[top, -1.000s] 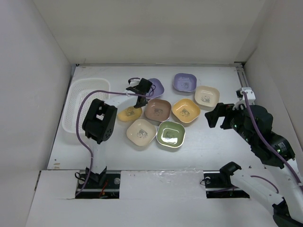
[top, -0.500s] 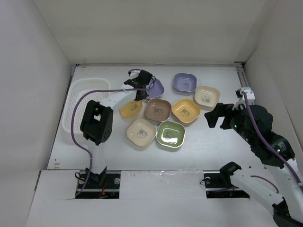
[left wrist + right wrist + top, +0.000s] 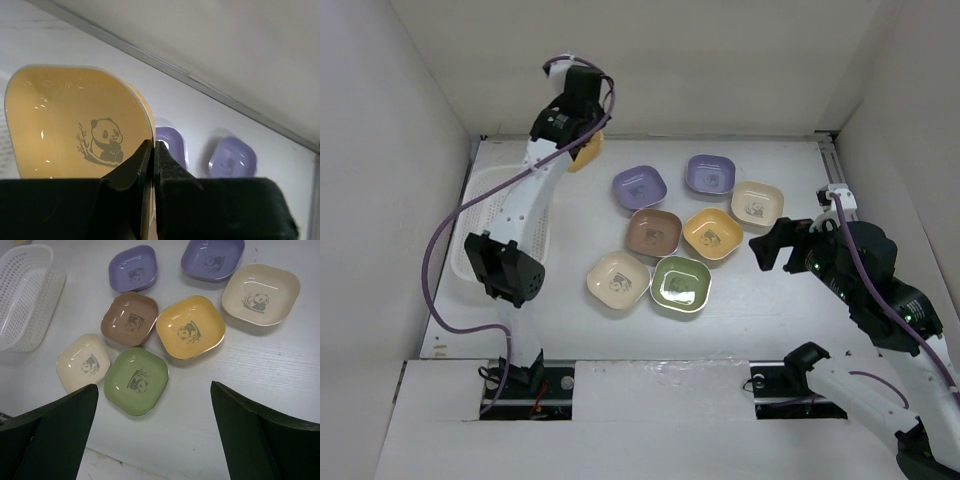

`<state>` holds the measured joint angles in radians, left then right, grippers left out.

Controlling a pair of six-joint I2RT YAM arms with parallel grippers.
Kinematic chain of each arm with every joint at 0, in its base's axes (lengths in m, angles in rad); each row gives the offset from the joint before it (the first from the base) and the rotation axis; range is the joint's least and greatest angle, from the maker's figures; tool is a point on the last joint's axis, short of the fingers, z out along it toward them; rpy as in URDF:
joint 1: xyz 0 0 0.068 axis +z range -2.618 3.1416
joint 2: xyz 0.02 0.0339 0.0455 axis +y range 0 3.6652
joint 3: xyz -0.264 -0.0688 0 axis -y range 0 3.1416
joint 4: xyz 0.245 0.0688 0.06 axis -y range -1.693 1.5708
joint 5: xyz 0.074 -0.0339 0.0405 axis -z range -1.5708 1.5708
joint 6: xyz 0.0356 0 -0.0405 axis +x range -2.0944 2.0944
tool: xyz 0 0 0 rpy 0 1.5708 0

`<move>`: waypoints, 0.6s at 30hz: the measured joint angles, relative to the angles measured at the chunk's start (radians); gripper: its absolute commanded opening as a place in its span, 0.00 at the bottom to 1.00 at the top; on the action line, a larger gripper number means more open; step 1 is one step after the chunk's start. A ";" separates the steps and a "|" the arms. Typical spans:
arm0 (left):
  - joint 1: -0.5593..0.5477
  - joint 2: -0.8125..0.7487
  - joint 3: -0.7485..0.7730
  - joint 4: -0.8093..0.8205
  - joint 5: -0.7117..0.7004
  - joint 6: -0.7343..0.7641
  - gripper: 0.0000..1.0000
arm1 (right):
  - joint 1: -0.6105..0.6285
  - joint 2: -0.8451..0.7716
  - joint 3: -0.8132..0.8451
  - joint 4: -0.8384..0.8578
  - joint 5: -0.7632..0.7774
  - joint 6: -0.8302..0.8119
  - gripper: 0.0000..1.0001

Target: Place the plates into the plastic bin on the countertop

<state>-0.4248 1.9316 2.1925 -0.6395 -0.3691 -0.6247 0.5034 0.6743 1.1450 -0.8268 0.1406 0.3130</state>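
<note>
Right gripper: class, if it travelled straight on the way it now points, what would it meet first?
Probably the orange-yellow plate on the countertop, just ahead of the open right gripper; the green plate lies slightly aside. Height is unclear, so it might pass above.

- Seven plates [image 3: 190,332] clustered on the table [image 3: 240,405].
- White bin [image 3: 22,295], upper left.
- Right claw [image 3: 153,390] spread wide, fingers at the bottom corners.
- Yellow sliver [image 3: 22,241] top-left, perhaps a plate.
</note>
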 measured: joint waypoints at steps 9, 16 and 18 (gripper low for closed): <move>0.337 -0.084 -0.333 -0.008 -0.001 -0.052 0.00 | 0.000 0.000 -0.008 0.028 -0.007 0.000 1.00; 0.490 -0.093 -0.483 0.005 0.032 -0.077 0.00 | 0.000 0.007 -0.013 0.040 -0.018 0.000 1.00; 0.492 -0.090 -0.483 0.024 0.035 -0.085 0.00 | 0.000 0.011 -0.016 0.043 -0.027 0.000 1.00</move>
<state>0.0673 1.8416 1.7096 -0.6151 -0.3344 -0.7097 0.5034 0.6849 1.1294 -0.7841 0.1139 0.3130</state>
